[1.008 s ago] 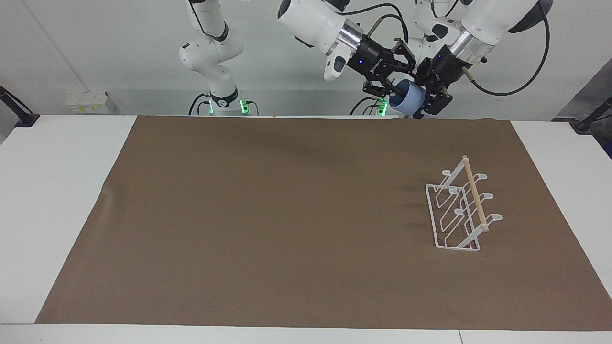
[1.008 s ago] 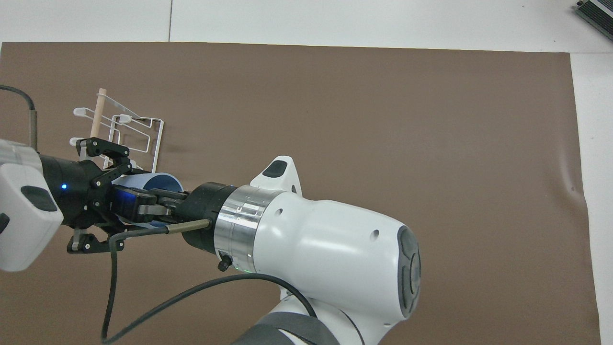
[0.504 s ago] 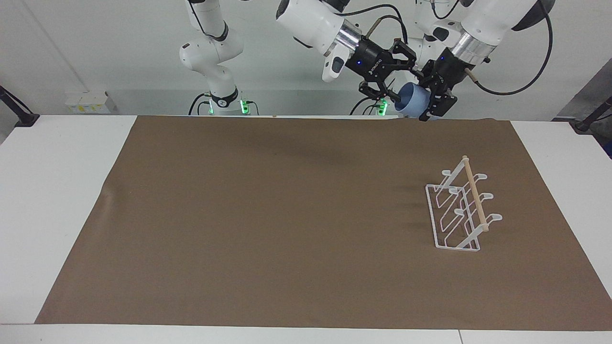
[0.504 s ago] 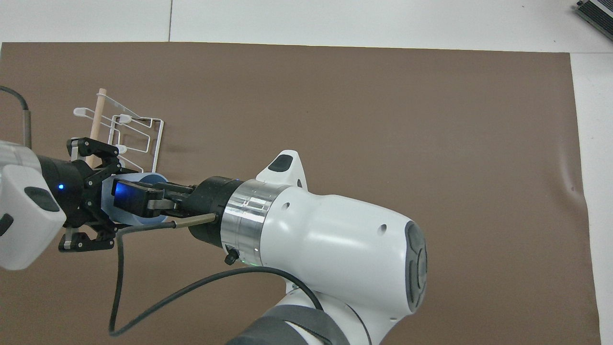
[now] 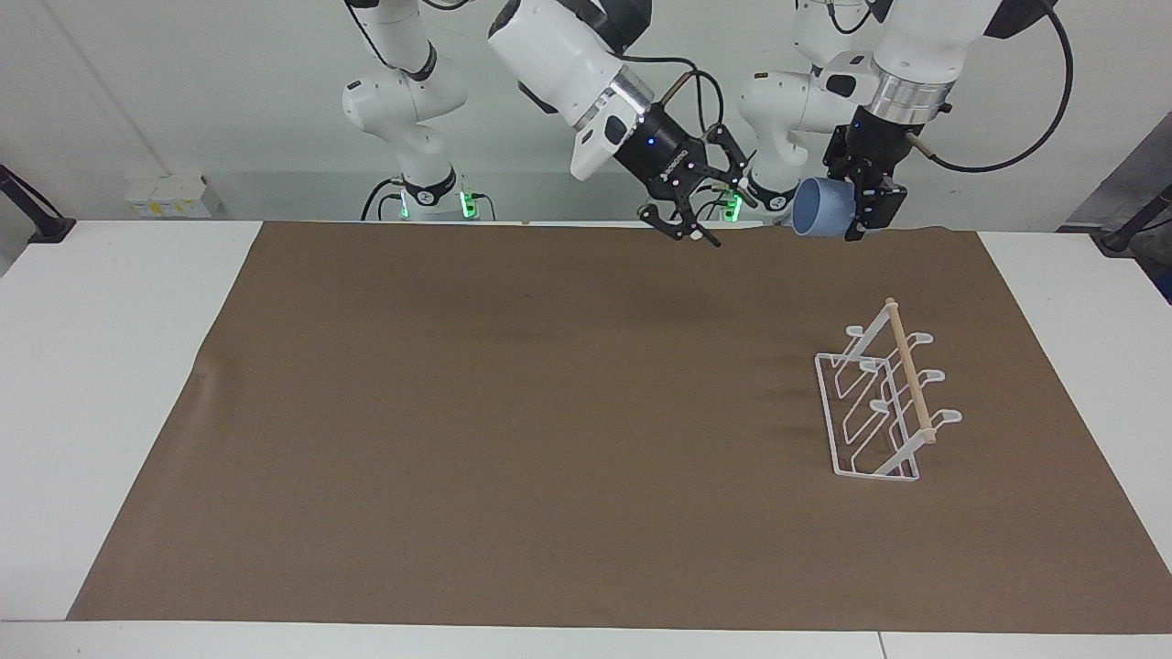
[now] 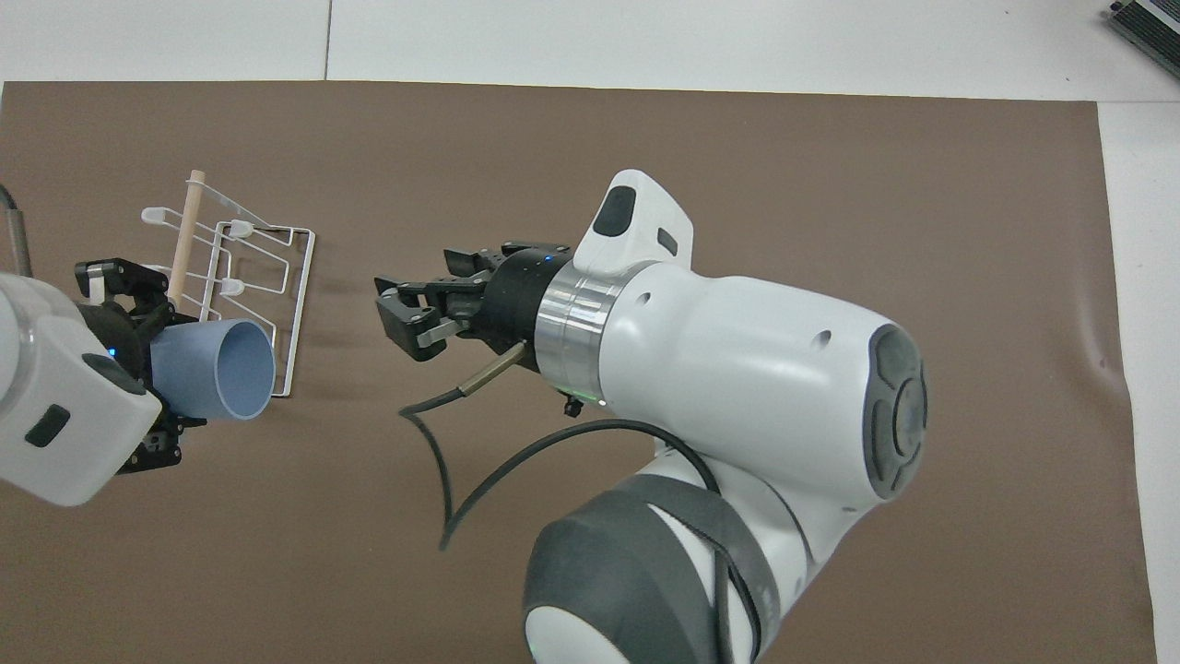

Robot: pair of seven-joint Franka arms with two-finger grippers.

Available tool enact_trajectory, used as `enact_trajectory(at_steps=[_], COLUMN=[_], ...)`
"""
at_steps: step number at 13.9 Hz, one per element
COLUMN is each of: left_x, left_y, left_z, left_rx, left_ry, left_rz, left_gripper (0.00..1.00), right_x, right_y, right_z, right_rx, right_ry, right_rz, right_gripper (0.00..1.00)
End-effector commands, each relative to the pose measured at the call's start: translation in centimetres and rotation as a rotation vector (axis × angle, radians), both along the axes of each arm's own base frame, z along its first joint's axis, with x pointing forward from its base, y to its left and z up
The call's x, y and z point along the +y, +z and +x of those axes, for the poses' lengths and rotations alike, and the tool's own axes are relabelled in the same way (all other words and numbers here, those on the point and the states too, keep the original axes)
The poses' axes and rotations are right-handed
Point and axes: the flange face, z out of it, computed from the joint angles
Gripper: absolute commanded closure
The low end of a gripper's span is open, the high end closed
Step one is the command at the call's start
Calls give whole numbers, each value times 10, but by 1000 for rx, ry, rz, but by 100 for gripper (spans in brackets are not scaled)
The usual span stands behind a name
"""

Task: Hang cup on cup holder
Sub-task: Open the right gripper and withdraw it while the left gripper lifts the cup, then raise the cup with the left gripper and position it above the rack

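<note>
My left gripper [image 5: 868, 203] is shut on the light blue cup [image 5: 818, 209], which hangs in the air over the mat's edge by the robots. The cup [image 6: 217, 371] lies on its side, its mouth turned toward the right arm's end of the table. The white wire cup holder [image 5: 877, 407] with its wooden dowel stands on the mat at the left arm's end, with nothing on its prongs. In the overhead view the cup covers the near corner of the cup holder [image 6: 241, 256]. My right gripper [image 5: 707, 209] hangs open over the mat, apart from the cup and holding nothing.
A brown mat [image 5: 549, 412] covers most of the white table [image 5: 110, 366]. The right arm's large body [image 6: 737, 369] fills the middle of the overhead view and hides part of the mat.
The right gripper has let go of the cup and drawn away toward the table's middle. The left gripper has kept the cup and moved it sideways and turned it.
</note>
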Motion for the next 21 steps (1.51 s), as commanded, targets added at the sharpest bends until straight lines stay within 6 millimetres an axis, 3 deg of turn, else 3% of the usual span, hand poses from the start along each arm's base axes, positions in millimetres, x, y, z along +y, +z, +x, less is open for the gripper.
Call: enact_trajectory(at_steps=[1, 4, 6, 8, 11, 13, 15, 18, 19, 20, 21], left_x=[8, -16, -19, -47, -47, -79, -86, -61, -48, -33, -31], left_y=[1, -10, -20, -35, -58, -84, -107, -126, -141, -150, -154], left_z=[-2, 9, 18, 29, 53, 58, 57, 66, 66, 66, 66], left_rx=[-52, -105, -121, -160, -178, -318, -399, -423, -445, -471, -480], left_ry=[9, -87, -137, -239, -277, -339, -449, -502, -464, -468, -494], left_rz=[132, 371, 524, 720, 926, 1133, 1174, 1182, 1180, 1187, 1170], left_gripper=[100, 100, 100, 100, 100, 100, 100, 100, 100, 100, 100], right_x=[-52, -136, -192, -240, -287, -305, -312, -312, -313, -321, -329], right_y=[-4, -8, -16, -20, -23, -30, -42, -56, -56, -56, -56], right_z=[19, 38, 46, 46, 36, 30, 23, 20, 20, 21, 21], right_rx=[5, 104, 174, 284, 476, 521, 492, 454, 453, 460, 465], right_ry=[60, 47, 0, -59, -271, -323, -339, -361, -355, -368, -370], right_rz=[-217, -451, -598, -632, -617, -633, -697, -690, -693, -689, -690], right_gripper=[36, 36, 36, 36, 38, 38, 37, 34, 20, 0, 0])
